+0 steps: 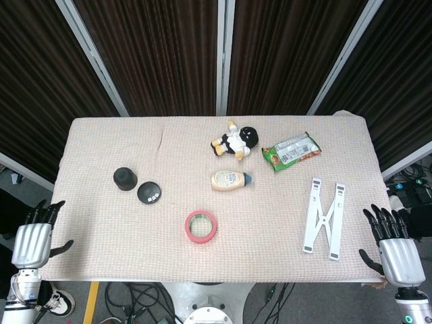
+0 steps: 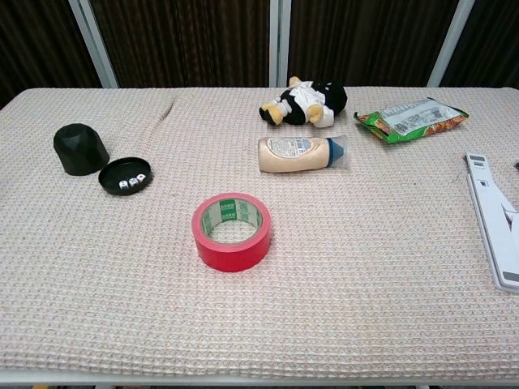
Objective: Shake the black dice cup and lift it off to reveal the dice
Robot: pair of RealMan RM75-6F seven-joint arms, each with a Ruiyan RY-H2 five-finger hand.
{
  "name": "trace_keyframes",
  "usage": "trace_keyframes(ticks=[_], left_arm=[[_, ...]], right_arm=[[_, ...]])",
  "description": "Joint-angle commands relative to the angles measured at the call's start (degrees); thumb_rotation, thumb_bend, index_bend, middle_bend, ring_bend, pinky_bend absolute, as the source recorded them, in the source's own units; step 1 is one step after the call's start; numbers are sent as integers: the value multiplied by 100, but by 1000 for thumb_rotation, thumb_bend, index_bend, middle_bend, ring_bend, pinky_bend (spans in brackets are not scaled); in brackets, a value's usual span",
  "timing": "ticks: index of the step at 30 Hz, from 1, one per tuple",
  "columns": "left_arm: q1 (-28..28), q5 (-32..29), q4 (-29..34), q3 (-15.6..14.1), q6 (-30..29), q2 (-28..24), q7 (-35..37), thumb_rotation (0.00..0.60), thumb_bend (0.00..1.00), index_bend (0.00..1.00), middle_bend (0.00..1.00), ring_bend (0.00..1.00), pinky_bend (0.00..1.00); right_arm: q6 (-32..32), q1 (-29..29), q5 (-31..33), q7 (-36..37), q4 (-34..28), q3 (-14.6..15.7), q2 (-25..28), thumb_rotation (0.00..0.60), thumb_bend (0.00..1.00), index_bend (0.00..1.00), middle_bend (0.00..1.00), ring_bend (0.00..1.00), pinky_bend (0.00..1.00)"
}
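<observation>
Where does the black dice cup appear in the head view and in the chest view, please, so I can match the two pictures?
Head view: the black dice cup stands left of centre on the cloth, up-left of the black tray with the dice.
Chest view: the cup is at the far left, just up-left of the same tray.
Shared landmark: the red tape roll, to the right of and nearer than the cup.

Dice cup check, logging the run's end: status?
Left hand and right hand open, off the table. Dice cup upside down beside black tray, dice showing. Nothing in the way.
</observation>
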State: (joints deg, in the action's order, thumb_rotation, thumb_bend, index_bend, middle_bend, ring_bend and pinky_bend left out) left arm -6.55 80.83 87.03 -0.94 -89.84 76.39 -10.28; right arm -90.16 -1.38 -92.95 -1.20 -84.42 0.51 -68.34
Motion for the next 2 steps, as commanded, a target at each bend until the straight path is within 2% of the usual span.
trace_keyframes(ticks=[1,2], left_arm=[[18,64,-48,48,-39,48,22,600,3,149,196,83,171],[21,62,-43,62,-14,63,29,600,3,149,196,83,170]], right_arm=[[15,1,18,30,22,-8,-2,600,119,0,0,0,0],[22,7,17,42,11,2,8,600,116,0,0,0,0]])
